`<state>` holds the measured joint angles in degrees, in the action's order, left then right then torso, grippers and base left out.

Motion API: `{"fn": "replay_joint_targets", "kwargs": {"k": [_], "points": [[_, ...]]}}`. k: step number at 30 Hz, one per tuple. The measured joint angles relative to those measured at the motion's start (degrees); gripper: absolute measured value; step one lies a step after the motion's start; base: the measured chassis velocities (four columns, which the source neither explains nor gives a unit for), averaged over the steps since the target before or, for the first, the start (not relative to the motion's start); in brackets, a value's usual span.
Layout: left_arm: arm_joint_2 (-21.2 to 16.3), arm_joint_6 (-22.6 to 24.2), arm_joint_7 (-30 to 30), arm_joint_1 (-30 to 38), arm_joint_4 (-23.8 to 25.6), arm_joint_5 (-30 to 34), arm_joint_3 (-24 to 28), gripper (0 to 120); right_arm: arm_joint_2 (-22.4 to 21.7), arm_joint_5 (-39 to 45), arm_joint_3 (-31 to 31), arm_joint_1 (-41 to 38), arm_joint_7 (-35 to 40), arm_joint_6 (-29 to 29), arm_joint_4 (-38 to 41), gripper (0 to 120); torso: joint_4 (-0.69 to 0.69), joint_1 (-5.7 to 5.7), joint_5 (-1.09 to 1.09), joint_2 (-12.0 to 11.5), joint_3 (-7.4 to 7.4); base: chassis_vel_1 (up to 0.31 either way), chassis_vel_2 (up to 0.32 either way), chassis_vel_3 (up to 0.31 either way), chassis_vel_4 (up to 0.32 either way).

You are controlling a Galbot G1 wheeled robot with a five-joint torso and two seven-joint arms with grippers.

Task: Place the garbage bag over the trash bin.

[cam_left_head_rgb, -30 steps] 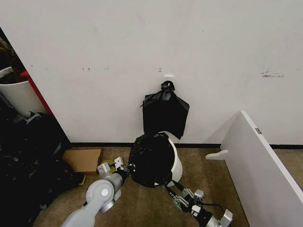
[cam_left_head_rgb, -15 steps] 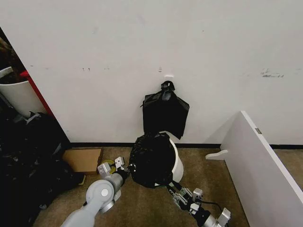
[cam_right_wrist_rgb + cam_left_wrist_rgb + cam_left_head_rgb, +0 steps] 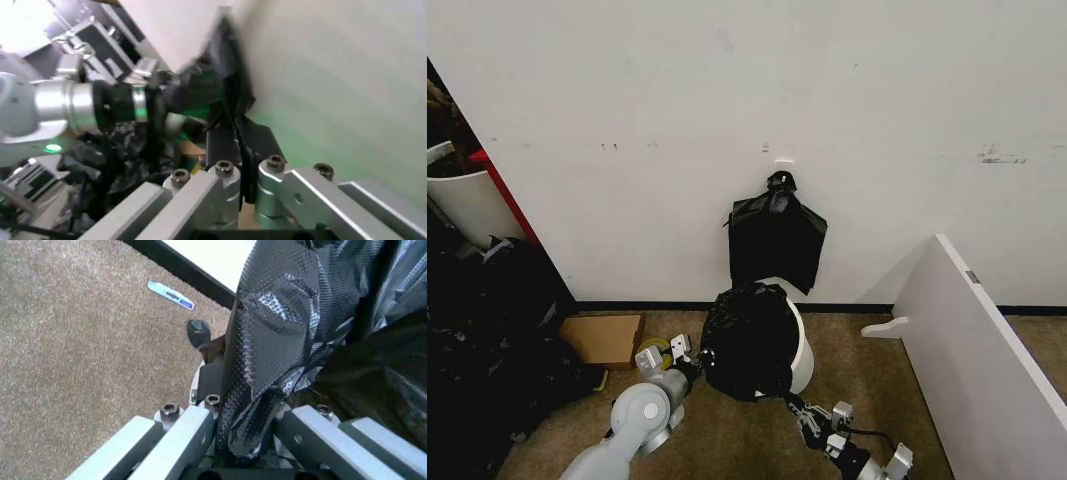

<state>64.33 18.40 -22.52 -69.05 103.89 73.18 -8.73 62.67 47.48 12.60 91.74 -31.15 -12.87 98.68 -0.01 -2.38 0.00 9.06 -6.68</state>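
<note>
Although the thin, glossy, crinkled black plastic garbage bag [image 3: 747, 340] already drapes most of the small round white plastic trash bin [image 3: 799, 352] on the floor by the wall, its edges look unseated; the left claw [image 3: 695, 366] and right claw [image 3: 790, 400] each pinch bag plastic at opposite sides.

I'm seeing a flat black bag with a knotted top [image 3: 776, 240] hanging on the white wall [image 3: 727, 100], a cardboard box [image 3: 603, 339] lying on the brown carpet [image 3: 727, 440], and a white board [image 3: 977, 350] leaning at right.
</note>
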Motion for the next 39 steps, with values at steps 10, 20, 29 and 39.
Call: {"fn": "replay_joint_targets", "kwargs": {"k": [10, 20, 29, 39], "points": [[-0.6, 0.2, -0.1, 0.0, 0.3, 0.6, -0.6, 0, 0.1, 0.0, 0.4, -0.6, 9.5, 1.7, -1.5, 0, 0.00, 0.00, 0.01, 0.0, 0.00, 0.000, 0.000, 0.000, 0.000], [-1.0, 0.0, 0.0, 0.2, 0.3, -0.5, -0.7, 0, 0.8, -2.7, 0.3, -0.8, 15.3, 2.9, -2.0, 0, 0.00, 0.00, 0.00, 0.0, 0.00, 0.000, 0.000, 0.000, 0.000], [-0.6, -5.8, -0.8, 0.0, -0.3, -13.3, -0.2, 0, 1.1, -9.2, 5.1, 2.3, 18.9, 1.0, 3.5, 19, 0.00, 0.00, 0.00, 0.0, 0.00, 0.000, 0.000, 0.000, 0.000], [0.1, -11.7, -0.8, -1.7, 2.8, -28.9, 1.8, 0, 2.7, -16.8, 7.7, 6.0, 31.1, 4.5, 18.5, 54, 0.00, 0.00, -0.01, 0.0, 0.00, 0.000, 0.000, 0.000, 0.000]]}}
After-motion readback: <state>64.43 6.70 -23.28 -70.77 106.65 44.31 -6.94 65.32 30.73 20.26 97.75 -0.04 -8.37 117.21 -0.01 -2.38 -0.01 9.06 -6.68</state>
